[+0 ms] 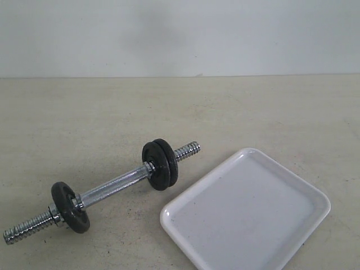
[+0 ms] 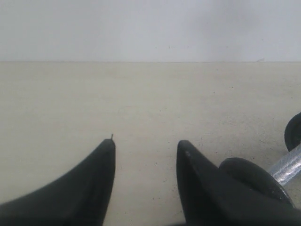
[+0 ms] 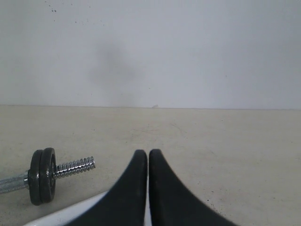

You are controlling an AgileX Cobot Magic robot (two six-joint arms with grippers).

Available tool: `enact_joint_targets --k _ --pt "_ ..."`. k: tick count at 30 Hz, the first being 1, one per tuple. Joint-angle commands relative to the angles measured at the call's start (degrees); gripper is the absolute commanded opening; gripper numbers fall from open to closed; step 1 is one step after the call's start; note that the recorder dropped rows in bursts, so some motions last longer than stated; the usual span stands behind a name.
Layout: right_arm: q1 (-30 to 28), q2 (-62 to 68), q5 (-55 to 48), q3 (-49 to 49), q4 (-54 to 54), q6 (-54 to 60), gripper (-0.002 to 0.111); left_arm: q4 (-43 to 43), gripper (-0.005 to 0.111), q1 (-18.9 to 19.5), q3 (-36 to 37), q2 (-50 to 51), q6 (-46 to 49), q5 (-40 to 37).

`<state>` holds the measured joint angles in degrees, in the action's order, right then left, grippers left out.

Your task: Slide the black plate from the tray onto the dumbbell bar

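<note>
The chrome dumbbell bar (image 1: 115,184) lies slanted on the table. Two black plates (image 1: 160,164) sit side by side near its far threaded end, and a third black plate (image 1: 70,207) sits near the close end. The white tray (image 1: 247,211) lies to the bar's right and holds nothing. Neither gripper shows in the exterior view. My left gripper (image 2: 146,143) is open over bare table, with a black plate (image 2: 254,176) and the bar (image 2: 289,167) beside it. My right gripper (image 3: 148,153) is shut on nothing, above the tray's rim (image 3: 66,214), with the paired plates (image 3: 42,176) off to one side.
The beige table (image 1: 84,118) runs back to a plain pale wall (image 1: 180,34). The bar's threaded ends (image 1: 188,151) stick out past the plates. The tray's near corner is cut off by the picture's lower edge.
</note>
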<state>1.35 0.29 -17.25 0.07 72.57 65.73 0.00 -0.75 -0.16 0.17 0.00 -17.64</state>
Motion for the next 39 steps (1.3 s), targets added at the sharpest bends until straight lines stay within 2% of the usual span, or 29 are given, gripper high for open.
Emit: enact_joint_targets --k 1,16,23,26,29,35,39 --pt "-0.2 -0.3 0.3 -0.1 -0.1 0.1 0.000 -0.6 0.040 0.2 0.2 -0.2 0.0 0.9" --pt "-0.2 -0.3 0.3 -0.1 -0.1 0.1 0.000 -0.6 0.040 0.2 0.2 -0.2 0.0 0.9" --pt "-0.2 -0.3 4.9 -0.1 -1.5 3.7 0.000 -0.6 0.040 0.2 0.2 -0.2 0.0 0.9" --pt "-0.2 -0.3 5.2 -0.1 -6.0 2.9 0.000 -0.6 0.040 0.2 0.2 -0.2 0.0 0.9" --pt "-0.2 -0.3 5.1 -0.1 -15.2 -5.7 0.000 -0.6 0.040 0.2 0.2 -0.2 0.0 0.9" --pt "-0.2 -0.3 5.0 -0.1 -43.9 -37.5 0.000 -0.6 0.040 0.2 0.2 -0.2 0.0 0.9" --pt "-0.2 -0.3 2.5 -0.1 -57.4 -51.3 0.000 -0.6 0.040 0.2 0.2 -0.2 0.0 0.9"
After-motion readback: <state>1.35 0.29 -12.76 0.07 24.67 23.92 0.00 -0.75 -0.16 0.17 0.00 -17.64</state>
